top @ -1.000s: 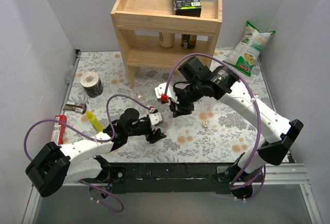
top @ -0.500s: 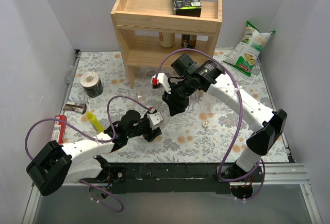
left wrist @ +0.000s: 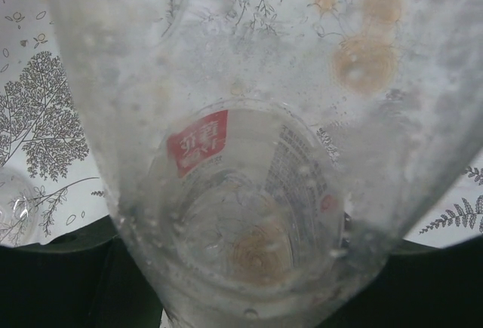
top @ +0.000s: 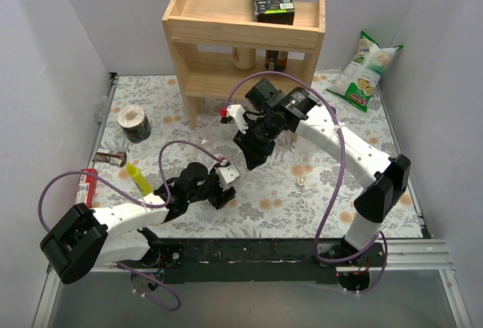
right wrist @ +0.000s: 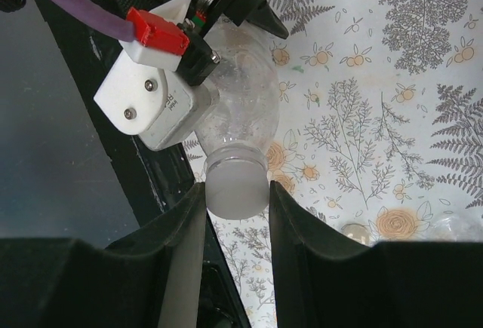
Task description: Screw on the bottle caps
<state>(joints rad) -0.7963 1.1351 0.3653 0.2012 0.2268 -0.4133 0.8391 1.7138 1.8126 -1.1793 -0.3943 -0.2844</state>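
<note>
White cap (right wrist: pixel 236 187) on bottle (right wrist: pixel 243 109), inside right claw (right wrist: pixel 236 196)

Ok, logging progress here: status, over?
Left gripper shut on bottle. Right gripper shut on cap, cap on bottle's neck. Nothing in the way.

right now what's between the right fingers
A pale cap, sitting on the neck of the clear bottle, both fingers against it; the right wrist view shows it.
</note>
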